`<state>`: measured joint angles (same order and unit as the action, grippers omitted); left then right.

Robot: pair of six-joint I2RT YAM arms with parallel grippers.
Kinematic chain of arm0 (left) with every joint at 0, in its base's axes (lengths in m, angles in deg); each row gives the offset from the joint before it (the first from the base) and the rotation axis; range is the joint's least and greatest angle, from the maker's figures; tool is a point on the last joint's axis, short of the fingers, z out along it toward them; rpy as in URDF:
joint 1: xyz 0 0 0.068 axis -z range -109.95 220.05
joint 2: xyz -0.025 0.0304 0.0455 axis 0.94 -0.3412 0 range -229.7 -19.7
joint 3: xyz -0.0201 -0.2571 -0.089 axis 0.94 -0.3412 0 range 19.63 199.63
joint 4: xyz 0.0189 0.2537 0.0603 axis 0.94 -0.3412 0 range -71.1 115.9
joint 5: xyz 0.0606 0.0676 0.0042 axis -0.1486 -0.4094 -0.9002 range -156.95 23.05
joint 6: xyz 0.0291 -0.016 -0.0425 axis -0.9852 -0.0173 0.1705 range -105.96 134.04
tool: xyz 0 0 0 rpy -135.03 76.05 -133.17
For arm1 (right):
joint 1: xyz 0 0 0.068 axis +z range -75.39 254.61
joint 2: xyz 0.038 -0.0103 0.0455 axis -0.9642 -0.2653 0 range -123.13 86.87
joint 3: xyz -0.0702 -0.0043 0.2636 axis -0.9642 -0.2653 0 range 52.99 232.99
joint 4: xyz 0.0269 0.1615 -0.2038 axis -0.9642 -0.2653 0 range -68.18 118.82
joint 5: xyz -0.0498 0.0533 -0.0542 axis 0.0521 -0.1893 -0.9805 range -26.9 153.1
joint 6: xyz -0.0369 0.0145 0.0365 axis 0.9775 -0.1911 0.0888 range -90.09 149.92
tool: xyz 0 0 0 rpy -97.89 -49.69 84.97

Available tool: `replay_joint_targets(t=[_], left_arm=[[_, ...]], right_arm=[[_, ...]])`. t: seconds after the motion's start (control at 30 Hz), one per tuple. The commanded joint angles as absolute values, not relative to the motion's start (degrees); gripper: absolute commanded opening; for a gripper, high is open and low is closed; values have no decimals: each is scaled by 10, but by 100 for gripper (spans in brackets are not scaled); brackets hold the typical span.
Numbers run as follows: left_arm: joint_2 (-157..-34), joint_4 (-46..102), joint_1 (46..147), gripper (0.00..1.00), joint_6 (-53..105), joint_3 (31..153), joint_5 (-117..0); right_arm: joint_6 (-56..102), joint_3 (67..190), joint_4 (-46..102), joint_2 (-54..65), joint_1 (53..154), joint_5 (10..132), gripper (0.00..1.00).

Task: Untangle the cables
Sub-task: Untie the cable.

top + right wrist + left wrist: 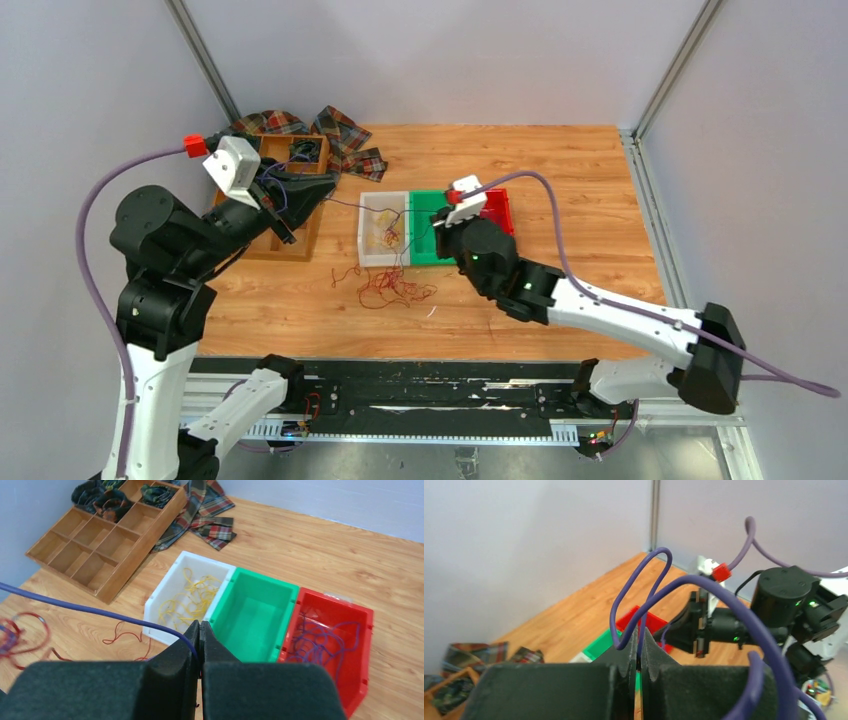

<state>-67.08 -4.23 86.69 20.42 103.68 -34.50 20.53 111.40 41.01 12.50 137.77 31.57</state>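
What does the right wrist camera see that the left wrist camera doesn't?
Only the right wrist view: yellow wires in the white bin, red-brown wires on the table, and the right gripper shut on a purple wire. Only the left wrist view: the left gripper, shut on purple wire, and the right arm opposite. Both: purple wire, the green bin, red bin and plaid cloth.

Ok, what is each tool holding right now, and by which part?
Both pinch a purple cable: the left tool at the base of a loop, the right tool on a straight stretch.
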Motion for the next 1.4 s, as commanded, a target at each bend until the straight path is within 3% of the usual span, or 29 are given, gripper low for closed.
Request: replay_joint_targets(t=[0.0,0.2,0.33,0.47,0.87,0.9,0.93,1.03,1.07,1.2,1.37], left_arm=[[-667,-49,869,1,133,1078,-384],[-674,-40,869,1,157,1084,-330],[-687,-38,869,1,193,1071,-248],[-689,-14,869,1,211,1038,-247],[-691,-83,869,1,101,1016,-253],[-688,-85,869,1,99,1019,-251],[-686,-84,869,1,99,1023,-246],[-684,-80,869,1,105,1048,-230],[-685,-80,869,1,109,1057,-227],[-689,-79,869,1,124,1077,-223],[-689,-67,869,1,146,1076,-241]], right_arm=[[170,1055,410,199,1351,314,1],[162,1032,412,246,1344,435,1],[149,1060,424,230,1346,533,1],[141,1110,430,204,1360,600,1],[178,1178,396,203,1383,591,1],[185,1179,387,203,1383,573,2],[191,1180,375,200,1382,558,9],[198,1182,326,188,1382,488,41],[201,1181,314,184,1382,464,47],[195,1167,304,192,1382,413,51],[195,1124,367,237,1392,476,47]])
